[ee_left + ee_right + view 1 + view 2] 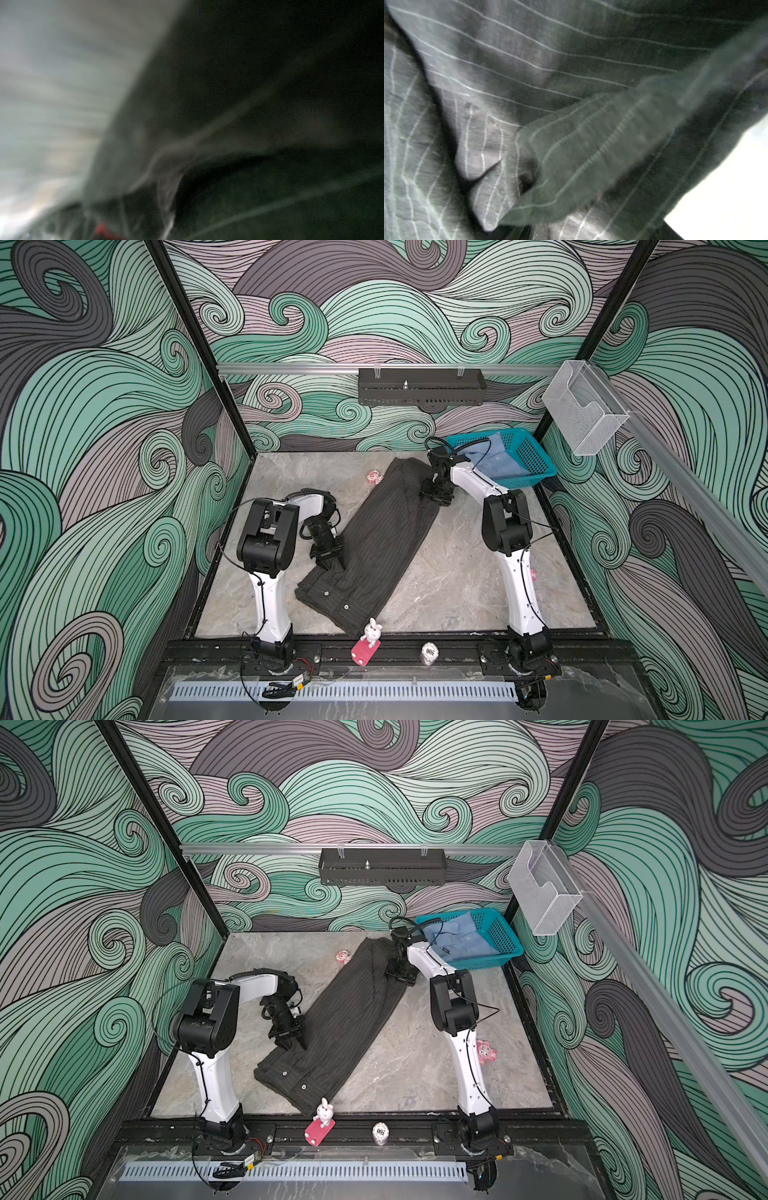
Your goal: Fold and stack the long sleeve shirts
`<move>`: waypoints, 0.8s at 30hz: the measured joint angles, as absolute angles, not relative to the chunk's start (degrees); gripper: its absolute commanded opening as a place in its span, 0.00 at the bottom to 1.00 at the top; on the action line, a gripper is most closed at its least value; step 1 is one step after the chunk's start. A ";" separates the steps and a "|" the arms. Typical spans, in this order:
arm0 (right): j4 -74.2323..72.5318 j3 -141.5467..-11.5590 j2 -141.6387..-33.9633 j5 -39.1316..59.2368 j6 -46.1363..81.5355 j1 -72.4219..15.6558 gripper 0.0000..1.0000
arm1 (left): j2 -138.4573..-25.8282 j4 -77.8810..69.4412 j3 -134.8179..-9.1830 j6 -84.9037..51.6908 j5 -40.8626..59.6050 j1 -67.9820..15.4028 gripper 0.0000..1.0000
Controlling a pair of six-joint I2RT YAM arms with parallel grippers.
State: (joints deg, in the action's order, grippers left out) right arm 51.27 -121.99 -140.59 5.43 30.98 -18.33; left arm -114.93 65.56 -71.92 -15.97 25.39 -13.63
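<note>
Charcoal weave with thin pale pinstripes: dark shirt [376,537] [345,1017], folded into a long narrow band. Lies flat and slantwise on the grey marbled tabletop [457,572] [415,1052], from near the front edge toward the far right corner. Shows two small round buttons on the doubled, creased near end. Black, angular left gripper [331,563] [292,1043] at the band's left edge, near that end. Points down at the cloth with fingers spread in a V; cannot tell whether touching it. Left wrist view: mostly blur, dark fabric beside pale table. Black right gripper [436,494] [400,973] at the band's far end, on its right edge. Fingers not made out from above; cannot tell whether spread or pinching. Right wrist view: soft, rumpled pinstriped folds close up, with one blurred flap across them. Smooth light blue shirt [494,462] [457,940], folded, inside the teal plastic mesh basket [538,460] [500,936] at the far right corner, just beyond the right gripper.
</note>
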 measured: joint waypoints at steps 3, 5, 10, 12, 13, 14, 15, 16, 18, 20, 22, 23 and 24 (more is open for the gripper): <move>52.90 -128.62 -144.20 5.85 29.23 -18.33 0.70 | -114.87 62.46 -71.79 -18.57 29.15 -16.10 0.40; 54.33 -133.64 -146.80 6.09 28.21 -18.33 0.70 | -115.20 60.58 -72.23 -20.34 31.20 -17.72 0.39; 56.42 -142.93 -151.30 6.24 26.72 -18.28 0.69 | -116.71 56.90 -74.67 -24.64 34.79 -21.52 0.39; 56.88 -146.28 -152.99 6.48 26.30 -18.28 0.69 | -116.71 55.24 -74.67 -26.28 35.90 -22.74 0.40; 57.06 -147.72 -153.82 6.55 26.20 -18.28 0.68 | -116.71 54.22 -74.54 -27.24 36.51 -23.20 0.40; 57.25 -149.23 -154.65 6.70 26.09 -18.28 0.68 | -116.68 53.41 -74.22 -28.12 37.08 -23.73 0.40; 57.45 -150.45 -155.35 6.96 26.06 -18.24 0.68 | -116.55 52.58 -73.73 -28.99 37.82 -24.18 0.40; 57.65 -151.83 -156.07 7.38 26.06 -18.24 0.68 | -116.14 51.59 -73.01 -29.85 38.41 -24.56 0.41; 57.71 -154.26 -157.60 8.38 26.11 -18.17 0.68 | -115.20 49.56 -71.37 -31.51 39.29 -25.02 0.41; 57.47 -155.15 -158.50 9.69 26.20 -18.13 0.68 | -113.99 47.07 -69.32 -33.34 40.18 -25.71 0.41; 57.17 -155.17 -158.76 11.03 26.37 -18.13 0.68 | -112.84 44.84 -67.35 -35.00 40.95 -26.39 0.40; 56.82 -155.24 -158.85 11.73 26.41 -18.15 0.68 | -112.27 43.79 -66.57 -35.70 41.19 -26.70 0.41; 56.42 -155.24 -158.93 12.36 26.44 -18.22 0.68 | -111.87 43.03 -65.93 -36.34 41.34 -26.87 0.42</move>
